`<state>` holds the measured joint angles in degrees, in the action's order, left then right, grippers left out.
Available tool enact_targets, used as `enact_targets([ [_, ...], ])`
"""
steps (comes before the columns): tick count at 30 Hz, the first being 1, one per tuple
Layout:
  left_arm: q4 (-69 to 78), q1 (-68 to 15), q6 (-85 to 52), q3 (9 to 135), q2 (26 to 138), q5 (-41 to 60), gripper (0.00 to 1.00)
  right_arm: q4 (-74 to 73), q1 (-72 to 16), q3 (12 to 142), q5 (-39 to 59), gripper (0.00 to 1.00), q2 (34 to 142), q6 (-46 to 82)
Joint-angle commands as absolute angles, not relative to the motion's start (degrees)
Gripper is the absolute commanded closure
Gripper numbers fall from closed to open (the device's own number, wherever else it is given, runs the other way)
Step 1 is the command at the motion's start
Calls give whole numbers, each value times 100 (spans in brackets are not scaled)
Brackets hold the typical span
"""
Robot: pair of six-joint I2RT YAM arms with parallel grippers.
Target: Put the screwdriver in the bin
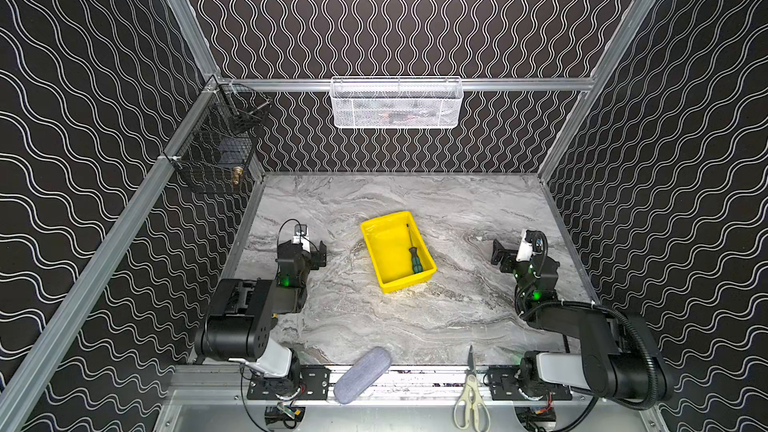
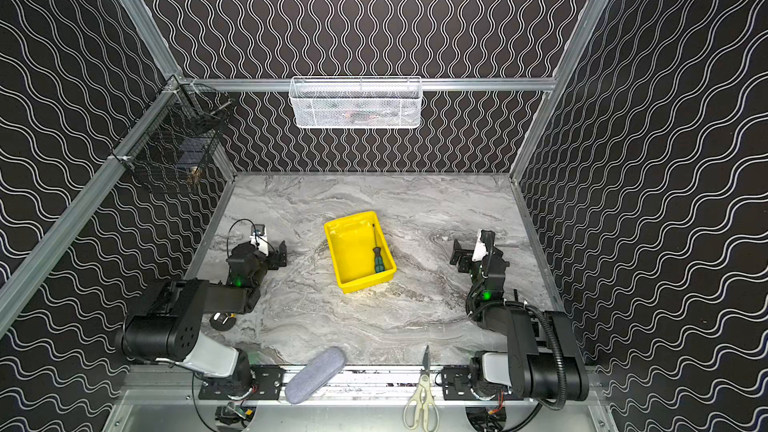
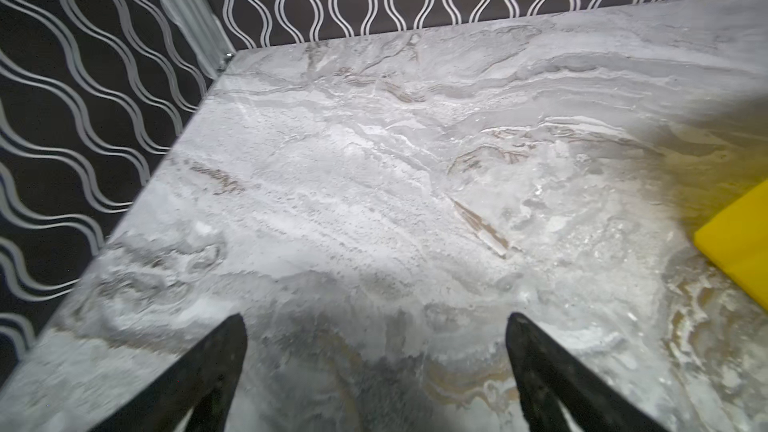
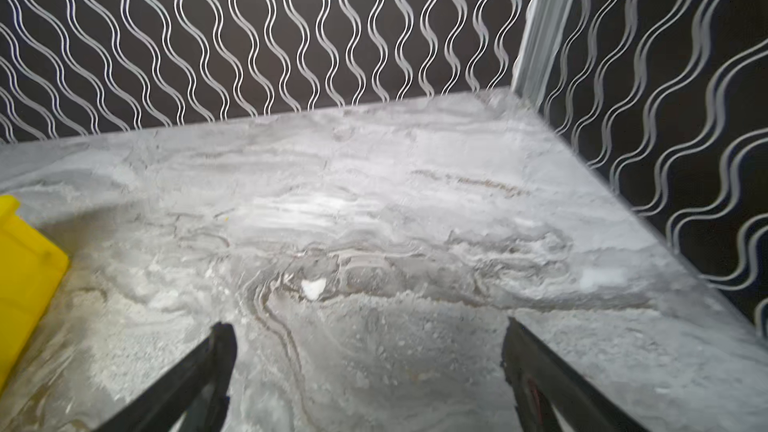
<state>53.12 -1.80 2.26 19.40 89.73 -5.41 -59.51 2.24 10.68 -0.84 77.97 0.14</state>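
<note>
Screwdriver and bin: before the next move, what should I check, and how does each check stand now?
1. Is the screwdriver inside the bin? Ok: it lies along the wall nearer the right gripper, in both top views.
2. Is the left gripper empty? Ok: open, nothing between its jaws.
3. Is the right gripper empty? Ok: open over bare table.
4. Are both grippers clear of the bin? Ok: each stands apart on its own side.
5. Is the screwdriver tip below the rim? Cannot tell: too thin to judge.

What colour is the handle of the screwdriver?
The screwdriver handle is green and black; clearest in a top view.
</note>
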Motion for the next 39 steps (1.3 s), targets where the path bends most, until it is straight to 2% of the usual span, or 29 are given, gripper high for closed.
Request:
enact_targets([
  [1,5926,-126,142,1994,9260,-228,1,-7506,210,810,-311,1,8249,-67],
  [4,5837,-127,124,2044,9341,-199,1,-8867,203,650,-314,1,9063,-126],
  [7,6107,-116,130,1975,9463,-193,1,-7403,206,904,-342,0,8518,8],
  [10,5945,-123,219,2077,9487,-220,1,-7492,220,1240,-195,0,8931,-95],
  [13,5923,-140,239,2104,9497,-222,1,-6360,236,1561,-499,1,8669,114],
  [16,5746,-227,373,2188,9520,-126,1,-6843,246,1514,-553,0,8886,76],
  [18,5768,-229,371,2187,9520,-123,1,-6447,246,1605,-582,0,8781,121],
  [21,5759,-230,381,2184,9511,-119,1,-6835,246,1523,-564,0,8882,56],
  [39,5806,-234,367,2156,9502,-132,1,-6733,246,1534,-576,1,8839,62],
])
